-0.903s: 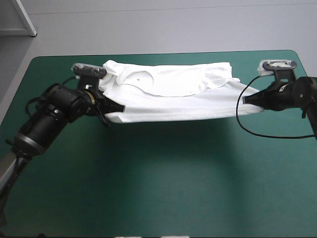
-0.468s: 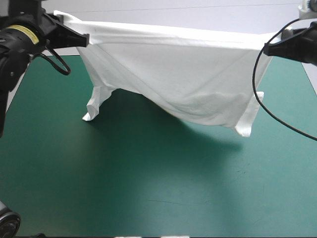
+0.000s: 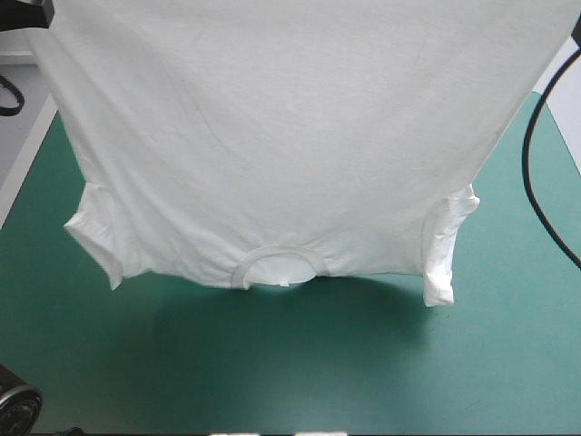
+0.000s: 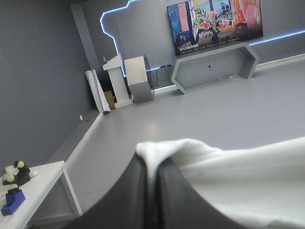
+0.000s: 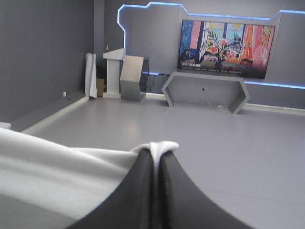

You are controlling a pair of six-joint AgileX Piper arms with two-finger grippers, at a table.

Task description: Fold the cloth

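The white T-shirt (image 3: 290,136) hangs spread wide and upside down, filling the upper two thirds of the high view. Its collar (image 3: 277,269) sits low at centre, with one sleeve (image 3: 91,232) at lower left and the other sleeve (image 3: 447,245) at lower right. Across the bottom lies the teal-green desk (image 3: 300,372), shadowed beneath the collar. The left jaws are pressed almost together, pinching a fold of the shirt. The right jaws do the same.
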